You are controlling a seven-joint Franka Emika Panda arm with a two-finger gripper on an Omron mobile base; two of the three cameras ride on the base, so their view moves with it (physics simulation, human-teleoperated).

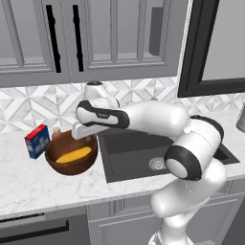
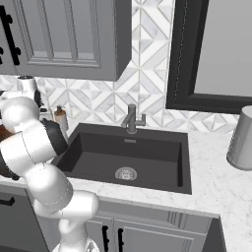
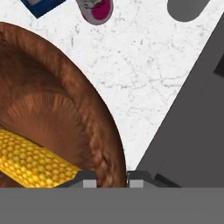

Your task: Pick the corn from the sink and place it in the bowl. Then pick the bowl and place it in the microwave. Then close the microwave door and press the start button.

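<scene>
No lettering, label or number is legible on anything here.

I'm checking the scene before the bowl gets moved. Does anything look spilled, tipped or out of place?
Nothing stands out. The corn lies inside the upright bowl on the counter, the sink looks clean, and the gripper straddles the bowl's rim. The blue box stands upright behind the bowl.

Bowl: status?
End effector pinching the bowl rim, one finger each side. Corn inside the bowl. Blue box and bottle stand close beside the bowl.
</scene>
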